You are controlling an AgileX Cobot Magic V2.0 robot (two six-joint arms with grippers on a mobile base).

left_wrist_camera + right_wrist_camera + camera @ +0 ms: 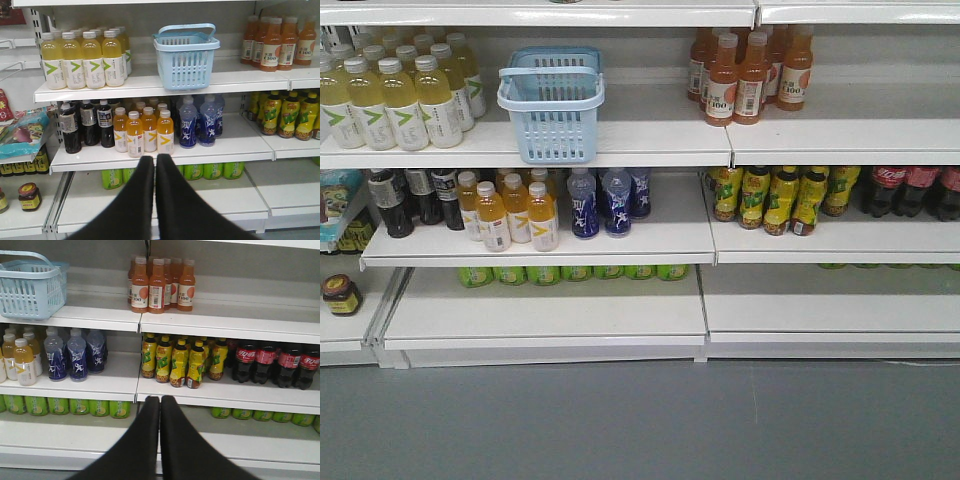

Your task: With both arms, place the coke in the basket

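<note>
The light blue basket (552, 112) stands upright on the upper shelf, its handle swung up; it also shows in the left wrist view as the basket (186, 59) and at the far left of the right wrist view as the basket (27, 289). The coke is at the right of the middle shelf. My left gripper (155, 158) is shut with nothing between its black fingers, in front of the shelves and below the basket. My right gripper (160, 399) is shut and empty too, off to the basket's right. Neither arm shows in the front view.
Dark plastic cola bottles with red labels (272, 362) stand at the right of the middle shelf. Yellow-green bottles (180, 362), blue bottles (197, 122), orange bottles (160, 285) and pale yellow bottles (82, 62) fill the shelves. Green cans (570, 272) line the low shelf.
</note>
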